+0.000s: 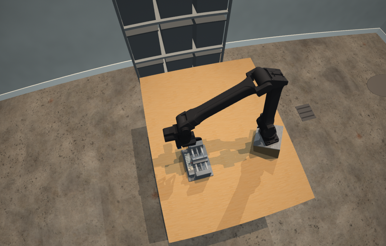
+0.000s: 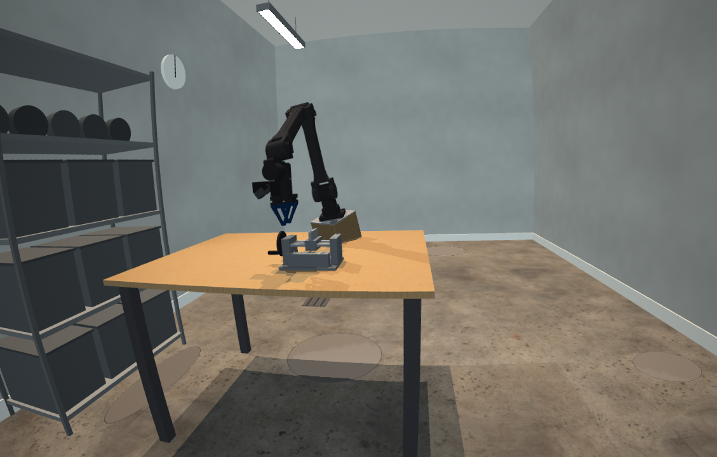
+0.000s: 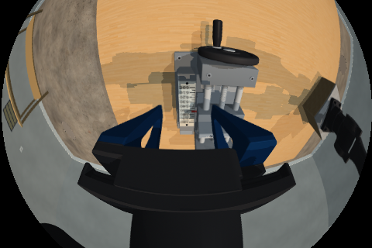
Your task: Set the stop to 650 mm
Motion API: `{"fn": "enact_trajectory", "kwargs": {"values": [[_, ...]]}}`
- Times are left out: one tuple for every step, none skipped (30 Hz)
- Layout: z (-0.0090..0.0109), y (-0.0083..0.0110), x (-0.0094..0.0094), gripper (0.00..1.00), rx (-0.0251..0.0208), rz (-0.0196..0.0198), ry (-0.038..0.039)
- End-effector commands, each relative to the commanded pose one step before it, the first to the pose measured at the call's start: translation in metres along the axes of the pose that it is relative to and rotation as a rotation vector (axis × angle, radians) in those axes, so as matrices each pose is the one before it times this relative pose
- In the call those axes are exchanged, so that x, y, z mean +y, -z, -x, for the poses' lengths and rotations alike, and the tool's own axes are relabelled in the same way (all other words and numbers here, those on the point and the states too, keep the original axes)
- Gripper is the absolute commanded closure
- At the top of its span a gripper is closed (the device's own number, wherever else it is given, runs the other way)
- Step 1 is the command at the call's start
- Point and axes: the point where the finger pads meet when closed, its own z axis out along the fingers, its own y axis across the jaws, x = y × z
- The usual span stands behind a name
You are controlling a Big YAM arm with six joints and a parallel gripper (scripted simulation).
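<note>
My gripper [image 2: 284,224] [image 3: 187,110] is open about halfway, with nothing between its blue fingers. It hangs above the black handwheel [image 2: 280,243] [image 3: 242,56], not touching it. The wheel's crank handle [image 2: 272,252] [image 3: 217,32] sticks outward from the wheel's face, away from the grey stop unit. The stop's carriage [image 1: 199,159] [image 2: 311,244] sits partway along the rods, partly hidden by a finger in the wrist view. The scale [image 1: 188,160] [image 3: 187,101] has marks from 600 upward. Its red pointer [image 3: 194,111] stands just past the 640 label, near 650; the exact reading is too small to tell.
The unit stands on the wooden table [image 1: 237,195] [image 2: 190,272] near one edge. The arm's base sits on a metal-topped block [image 1: 266,151] [image 2: 352,227] on the same table. A shelf rack [image 1: 175,56] [image 2: 73,224] with dark bins stands beyond the table.
</note>
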Motion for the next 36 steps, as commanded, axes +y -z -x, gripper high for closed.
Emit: {"fn": "enact_trajectory", "kwargs": {"values": [[0.00995, 0.00981, 0.01287, 0.47, -0.00967, 0.02124, -0.02701], [0.00000, 0.00000, 0.00000, 0.47, 0.00000, 0.00000, 0.00000], [0.00000, 0.00000, 0.00000, 0.47, 0.00000, 0.00000, 0.00000], [0.00000, 0.00000, 0.00000, 0.47, 0.00000, 0.00000, 0.00000], [0.00000, 0.00000, 0.00000, 0.47, 0.00000, 0.00000, 0.00000], [0.00000, 0.00000, 0.00000, 0.47, 0.00000, 0.00000, 0.00000], [0.00000, 0.00000, 0.00000, 0.47, 0.00000, 0.00000, 0.00000], [0.00000, 0.00000, 0.00000, 0.47, 0.00000, 0.00000, 0.00000], [0.00000, 0.00000, 0.00000, 0.47, 0.00000, 0.00000, 0.00000], [0.00020, -0.00004, -0.00135, 0.47, 0.00016, -0.00063, 0.00227], [0.00119, -0.00032, -0.00839, 0.47, 0.00102, -0.00389, 0.01405], [0.00394, 0.00460, -0.00341, 0.47, 0.00131, 0.01373, 0.00083], [0.00591, -0.00002, -0.00122, 0.47, 0.00042, 0.00869, -0.00109], [0.00827, 0.00001, -0.00374, 0.47, -0.00116, 0.00321, -0.00021], [0.00984, 0.00003, -0.00546, 0.47, -0.00112, -0.00018, 0.00032], [0.01075, 0.00004, -0.00596, 0.47, -0.00125, -0.00022, 0.00035], [0.01090, 0.00004, -0.00605, 0.47, -0.00128, -0.00024, 0.00037], [0.01030, 0.00004, -0.00572, 0.47, -0.00123, -0.00024, 0.00036], [0.00905, 0.00004, -0.00503, 0.47, -0.00109, -0.00023, 0.00032], [0.00730, 0.00003, -0.00405, 0.47, -0.00089, -0.00020, 0.00026], [0.00525, 0.00002, -0.00292, 0.47, -0.00065, -0.00015, 0.00019], [0.00594, 0.00640, 0.00644, 0.47, -0.00539, 0.01870, -0.00164], [0.00367, 0.00525, 0.00597, 0.47, -0.00440, 0.01535, -0.00135], [0.00000, 0.00000, 0.00000, 0.47, 0.00000, 0.00000, 0.00000], [0.00000, 0.00000, 0.00000, 0.47, 0.00000, 0.00000, 0.00000], [-0.01365, -0.01773, -0.00357, 0.47, 0.01884, -0.04033, 0.02672], [0.00002, 0.00003, 0.00005, 0.47, -0.00003, 0.00010, -0.00001], [-0.00058, -0.00129, -0.00169, 0.47, 0.00104, -0.00385, 0.00036], [0.00017, 0.00002, -0.00041, 0.47, -0.00115, -0.00184, 0.00013], [0.00006, -0.00002, -0.00004, 0.47, -0.00038, -0.00016, 0.00001], [-0.00001, -0.00003, -0.00004, 0.47, 0.00003, -0.00010, 0.00001], [0.00212, -0.00016, -0.00063, 0.47, -0.00130, -0.00073, -0.00467], [0.00138, -0.00279, -0.00301, 0.47, -0.00005, -0.00542, -0.00446], [-0.00111, -0.00861, -0.00765, 0.47, 0.00375, -0.01660, -0.00160], [0.00238, -0.00672, -0.00090, 0.47, -0.00099, -0.00092, -0.00558], [0.00192, -0.00928, -0.00082, 0.47, -0.00072, -0.00080, -0.00457]]}}
